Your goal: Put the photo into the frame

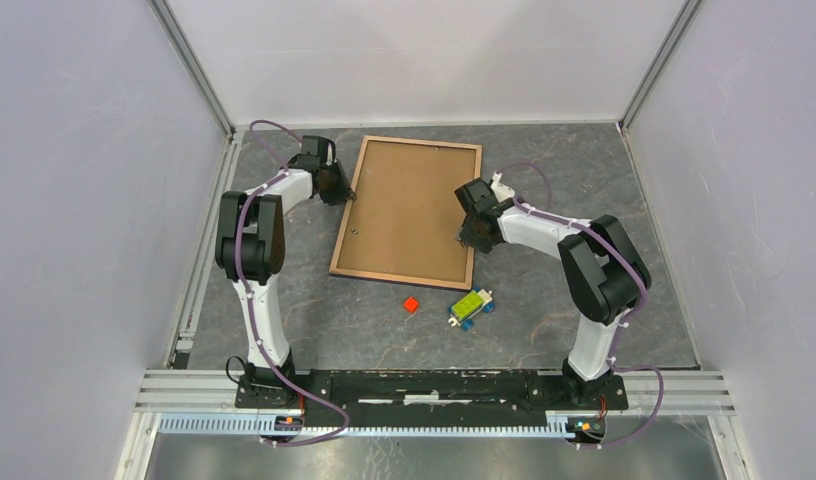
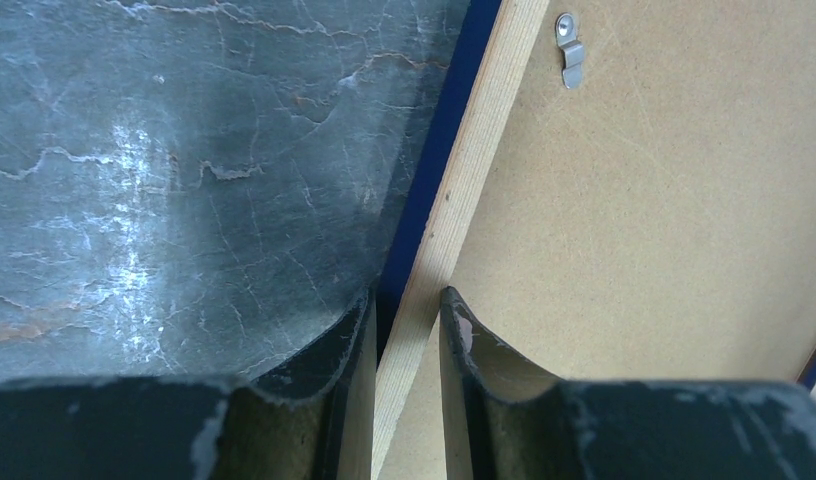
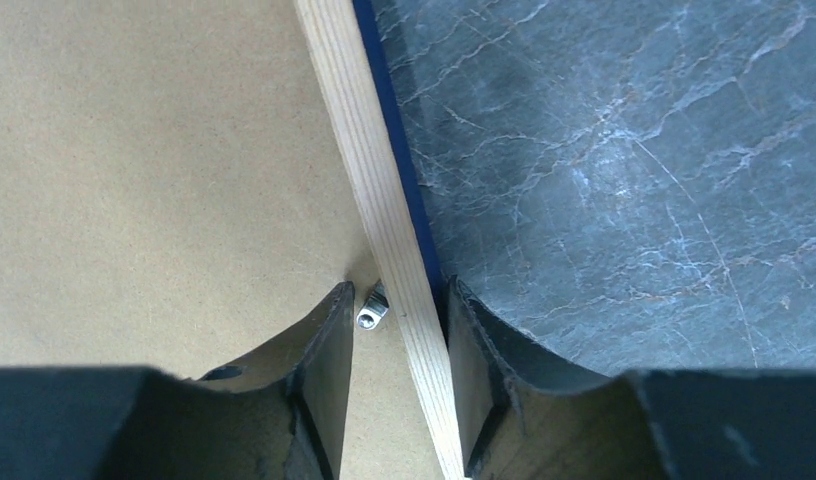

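The frame (image 1: pixel 402 276) lies back side up on the table, light wood rim showing and a plain brown backing board (image 1: pixel 409 205) inside it. The photo is hidden. My left gripper (image 1: pixel 346 195) is at the frame's left edge; in the left wrist view it (image 2: pixel 406 300) is closed narrowly around the wood rail (image 2: pixel 474 150), dark blue showing along the rail's outer side. My right gripper (image 1: pixel 466 240) is at the frame's right edge; in the right wrist view it (image 3: pixel 399 295) straddles the rail (image 3: pixel 359 130) with a gap on the inner side.
Metal clips (image 2: pixel 571 55) (image 3: pixel 372 308) sit on the backing board by the rails. A small red block (image 1: pixel 411 304) and a green and yellow toy (image 1: pixel 471 306) lie just in front of the frame. Enclosure walls surround the table.
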Motion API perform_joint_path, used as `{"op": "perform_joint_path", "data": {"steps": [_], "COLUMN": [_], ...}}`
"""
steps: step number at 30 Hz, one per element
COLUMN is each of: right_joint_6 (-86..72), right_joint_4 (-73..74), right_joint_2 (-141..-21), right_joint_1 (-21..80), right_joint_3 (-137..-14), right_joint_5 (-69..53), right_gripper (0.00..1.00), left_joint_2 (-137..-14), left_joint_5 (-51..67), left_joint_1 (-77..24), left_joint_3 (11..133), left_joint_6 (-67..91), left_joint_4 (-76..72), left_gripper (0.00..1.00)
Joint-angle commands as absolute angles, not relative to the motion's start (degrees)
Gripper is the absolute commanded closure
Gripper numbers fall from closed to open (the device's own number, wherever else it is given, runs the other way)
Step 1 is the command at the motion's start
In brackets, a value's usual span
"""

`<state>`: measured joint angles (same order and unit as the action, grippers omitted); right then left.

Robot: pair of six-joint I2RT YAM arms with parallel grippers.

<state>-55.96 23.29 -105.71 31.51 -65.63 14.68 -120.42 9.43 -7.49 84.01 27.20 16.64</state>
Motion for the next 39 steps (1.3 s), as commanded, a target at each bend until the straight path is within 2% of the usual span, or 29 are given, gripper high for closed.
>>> {"op": "perform_joint_path", "data": {"steps": [1,16,18,21,28,29,32,34,36,39], "right_joint_6": [-60.06,-62.36,-62.57,-63.09,-63.55,-63.38,-62.87,-60.78,-58.17,-56.65], "right_joint_4": [33.21,30.83,30.66,30.16,28.72,27.61,24.42,21.08,18.36,17.76], "right_joint_2": [-107.58,-106.07,-105.82,-105.73,-105.14,-104.70,-101.96,-99.78,-98.57,-99.40], "right_joint_1": [32.95,32.94,32.93,32.94,32.87,32.89,32.87,32.87,32.80,31.97], "right_joint_3": [-64.42,-62.16,-62.00,-61.69,-61.08,-60.40,-57.39,-55.12,-54.14,-56.85], "right_joint_5": [13.78,12.73,12.78,12.19,11.62,11.61,13.61,15.42,16.58,16.45], "right_gripper": [0.60,0.83,0.88,1.00,1.00,0.96,0.72,0.63,0.56,0.53], "left_joint_2": [-122.69,-122.17,-122.17,-122.29,-122.13,-122.17,-122.17,-122.17,-122.19,-122.20], "left_joint_5": [12.14,13.18,13.09,13.17,13.14,13.09,12.87,12.79,12.85,12.65], "left_joint_1": [-7.56,-6.99,-7.03,-7.03,-6.95,-6.94,-6.86,-6.84,-6.77,-6.77], "left_joint_3": [84.00,83.15,83.16,83.23,83.17,83.08,83.14,83.19,83.15,83.24], "left_joint_6": [32.37,32.96,32.91,32.93,32.83,32.82,32.68,32.55,32.63,32.49], "left_joint_4": [13.38,12.51,12.53,12.52,12.64,12.63,12.68,12.83,12.82,12.83], "left_gripper": [0.98,0.98,0.98,0.98,0.98,0.98,0.98,0.98,0.98,0.98]}}
